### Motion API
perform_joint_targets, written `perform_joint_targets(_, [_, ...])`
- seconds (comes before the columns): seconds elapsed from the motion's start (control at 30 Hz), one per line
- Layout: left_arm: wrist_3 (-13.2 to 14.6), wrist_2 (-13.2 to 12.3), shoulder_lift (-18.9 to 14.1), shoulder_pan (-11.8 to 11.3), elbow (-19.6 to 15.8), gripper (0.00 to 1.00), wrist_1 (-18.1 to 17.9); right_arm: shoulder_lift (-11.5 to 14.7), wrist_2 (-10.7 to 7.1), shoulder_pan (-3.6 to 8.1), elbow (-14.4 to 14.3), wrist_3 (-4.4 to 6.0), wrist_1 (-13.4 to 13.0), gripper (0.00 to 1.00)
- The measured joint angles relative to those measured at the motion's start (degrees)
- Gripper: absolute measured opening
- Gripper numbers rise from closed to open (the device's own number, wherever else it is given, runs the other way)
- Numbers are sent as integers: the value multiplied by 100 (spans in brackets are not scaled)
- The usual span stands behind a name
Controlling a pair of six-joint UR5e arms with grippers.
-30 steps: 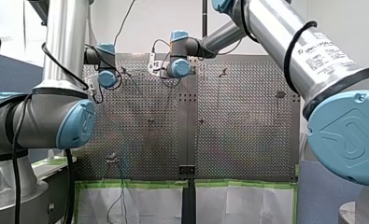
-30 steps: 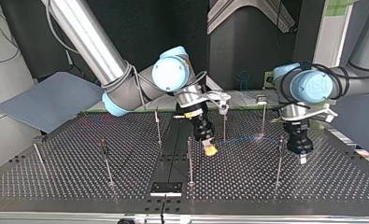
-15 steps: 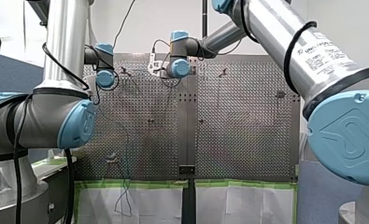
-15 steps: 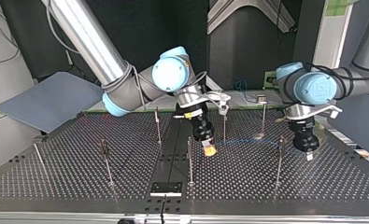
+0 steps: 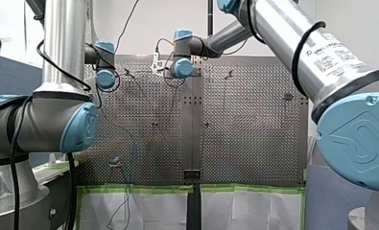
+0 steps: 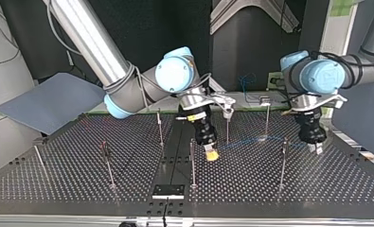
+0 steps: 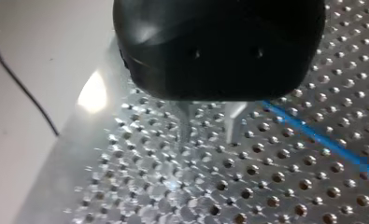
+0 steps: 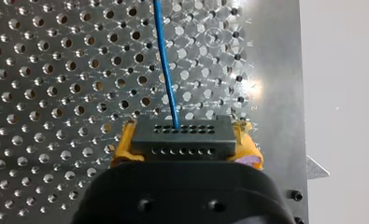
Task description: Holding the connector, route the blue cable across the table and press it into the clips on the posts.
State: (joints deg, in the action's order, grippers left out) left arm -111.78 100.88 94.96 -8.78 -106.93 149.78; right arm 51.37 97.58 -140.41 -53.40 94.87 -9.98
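My right gripper (image 8: 184,148) has its yellow pads shut on the black connector (image 8: 182,133). The blue cable (image 8: 166,70) leaves the connector and runs ahead over the perforated table. In the top view this gripper (image 6: 212,154) hangs low beside a middle post (image 6: 192,163). From it the cable (image 6: 244,142) runs toward the view's right, near another post (image 6: 283,163). My left gripper (image 6: 316,149) hovers just beyond that post. Its metal fingers (image 7: 183,122) stand apart with nothing between them, and the cable (image 7: 313,135) lies beside them.
Several thin posts stand across the table, such as two (image 6: 160,127) (image 6: 108,165) at the top view's left. A black plate (image 6: 168,190) sits at the near edge. A grey board (image 6: 47,101) leans off the table's left. Cable slack (image 5: 128,191) hangs over the taped edge.
My left gripper has risen and moved toward the top view's right, away from the post, and its fingers have parted. The hanging cable slack has shifted. My right gripper has barely moved.
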Motion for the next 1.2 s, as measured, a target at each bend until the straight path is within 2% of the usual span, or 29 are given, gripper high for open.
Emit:
perform_joint_targets(0.03, [-57, 26, -57, 6, -57, 93, -55, -1, 4, -6, 3, -1, 2, 0])
perform_joint_targets(0.07, [-100, 33, -100, 15, -99, 100, -81, -1, 7, -10, 5, -1, 4, 0])
perform_joint_targets(0.17, [-198, -12, -236, 45, -234, 100, -66, -2, 20, -23, 7, -1, 14, 0])
perform_joint_targets(0.37, [-152, -232, -515, 94, -480, 100, 170, -5, 31, -55, 7, -1, 25, 0])
perform_joint_targets(0.63, [-200, -622, -911, 162, -688, 100, 561, -13, 62, -58, 5, -1, 53, 0])
perform_joint_targets(0.87, [-196, -1006, -1294, 222, -731, 100, 943, -21, 102, -29, 6, -1, 91, 0])
perform_joint_targets(1.1, [66, -1278, -1674, 309, -730, 100, 1338, -27, 109, -43, 4, -1, 131, 0])
perform_joint_targets(1.2, [197, -1371, -1722, 356, -729, 100, 1475, -27, 111, -50, 6, -1, 134, 0])
